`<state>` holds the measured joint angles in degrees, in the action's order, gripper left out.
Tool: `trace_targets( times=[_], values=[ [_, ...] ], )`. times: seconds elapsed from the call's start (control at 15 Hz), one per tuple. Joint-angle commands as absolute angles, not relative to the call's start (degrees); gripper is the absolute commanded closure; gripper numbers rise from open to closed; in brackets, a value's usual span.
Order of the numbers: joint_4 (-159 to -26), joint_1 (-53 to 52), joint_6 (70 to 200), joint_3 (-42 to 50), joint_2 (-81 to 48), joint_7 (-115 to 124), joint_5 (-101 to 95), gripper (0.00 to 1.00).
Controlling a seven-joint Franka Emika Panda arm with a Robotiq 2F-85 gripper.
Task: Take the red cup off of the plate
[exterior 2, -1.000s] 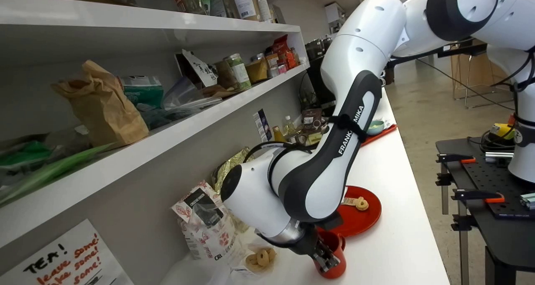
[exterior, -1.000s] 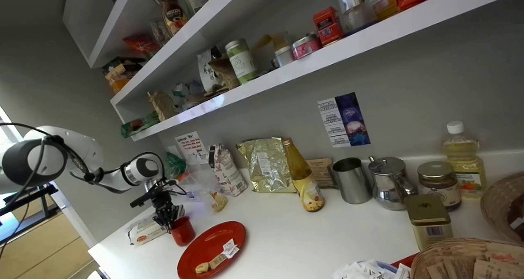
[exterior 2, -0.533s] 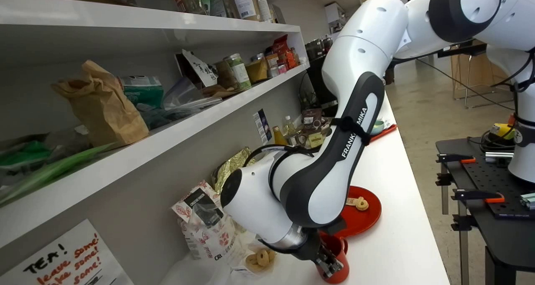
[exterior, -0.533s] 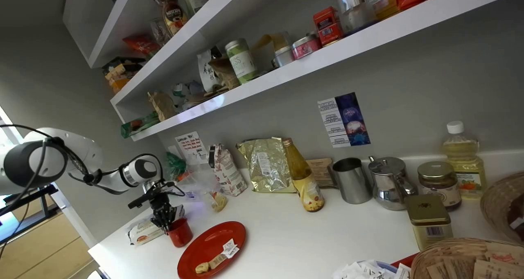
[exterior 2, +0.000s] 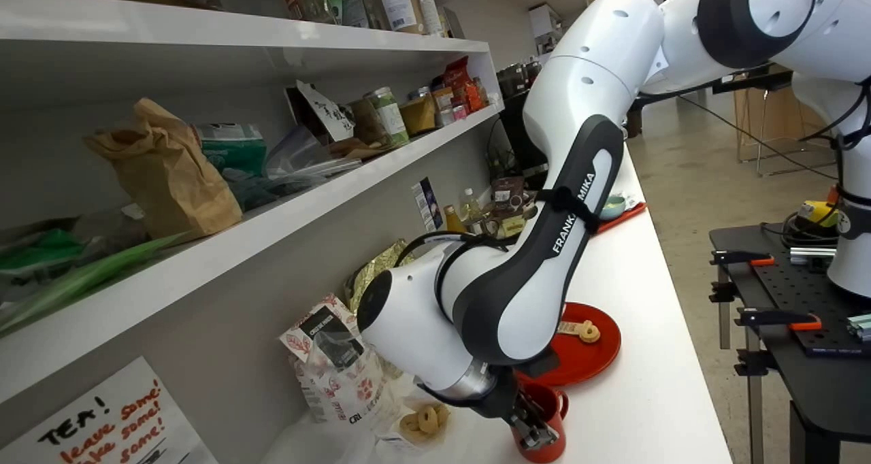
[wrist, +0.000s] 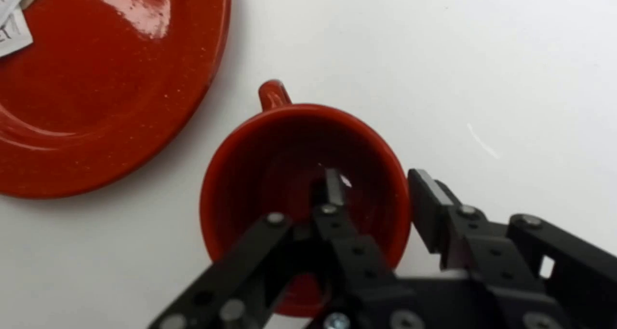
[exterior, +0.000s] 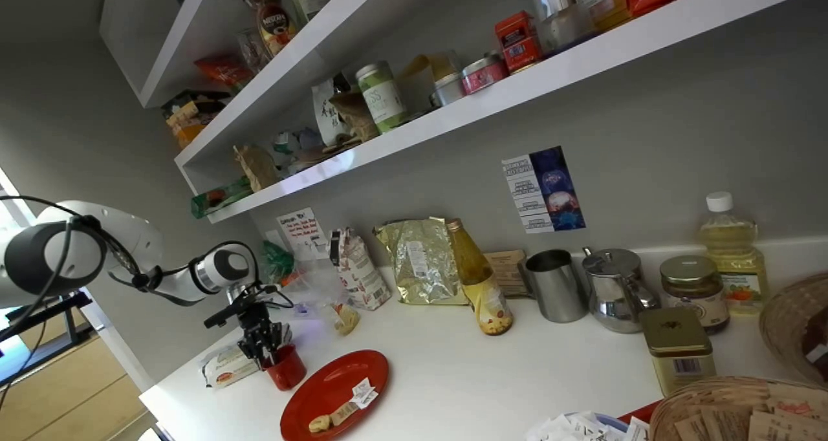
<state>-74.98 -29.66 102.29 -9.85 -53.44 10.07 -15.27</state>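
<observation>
The red cup (wrist: pixel 241 174) stands on the white counter beside the red plate (wrist: pixel 111 92), apart from its rim. Its handle points towards the plate in the wrist view. The cup shows in both exterior views (exterior: pixel 291 370) (exterior 2: pixel 552 431), as does the plate (exterior: pixel 370 365) (exterior 2: pixel 592 365). My gripper (wrist: pixel 377 186) is open at the cup's rim. One finger is inside the cup, away from its wall. The opposite finger is outside, at or very close to the rim. The gripper also shows in both exterior views (exterior: pixel 266 361) (exterior 2: pixel 534 431).
Packets and a ring-shaped snack (exterior 2: pixel 588 331) lie on the plate. A white packet (exterior: pixel 228 366) lies behind the cup. A clear bag with snacks (exterior 2: pixel 423 423) and a patterned bag (exterior 2: pixel 335 362) stand near the wall. A shelf (exterior 2: pixel 306 199) runs above.
The cup has shifted slightly, a little farther from the plate, and the gripper has opened. Over the last half second the arm has moved back a little while the cup has barely moved.
</observation>
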Motion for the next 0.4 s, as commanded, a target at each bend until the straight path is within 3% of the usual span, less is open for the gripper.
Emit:
trace_targets(
  times=[0.0, 0.13, 0.33],
  values=[
    [-74.54, -29.96, 102.19, -9.23, -53.22, 9.87, -14.96, 0.54],
    [-74.61, -29.66, 102.20, -9.20, -52.13, 9.87, -14.98, 0.39],
    [-75.18, -29.50, 102.21, -9.23, -51.29, 9.88, -15.01, 0.35]
  ],
)
